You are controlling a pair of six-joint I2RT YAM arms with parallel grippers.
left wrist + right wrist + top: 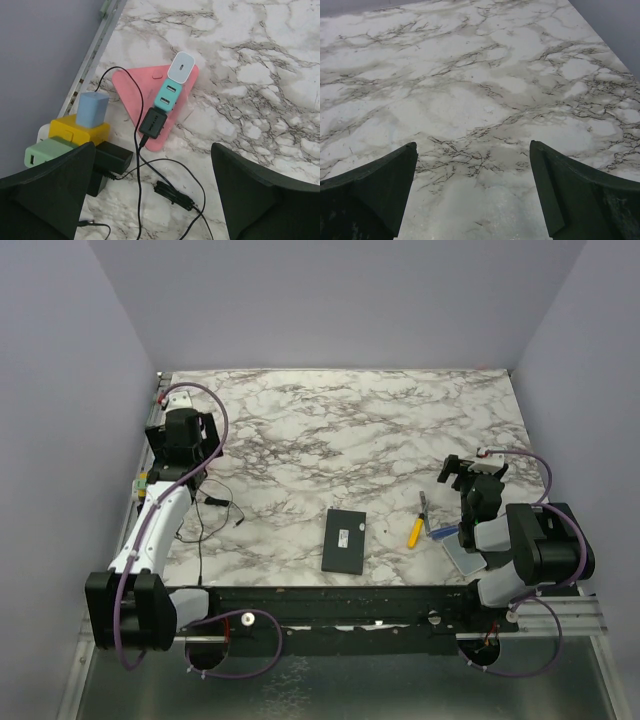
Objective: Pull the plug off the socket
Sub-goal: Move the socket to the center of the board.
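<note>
The left gripper hangs wide open with nothing between its fingers. In its wrist view the pink socket block lies flat on the marble table, in the upper middle of the frame. Three things are plugged into it in a row: a white charger at the top, a teal adapter under it, and the black plug lowest. The plug's cable trails towards the bottom edge. At the left of that frame, by the wall, sits a cluster of adapters in blue, yellow and green. The right gripper is spread just as wide, empty, with only marble in front of it. Seen from overhead, a flat black slab lies at lower centre.
</note>
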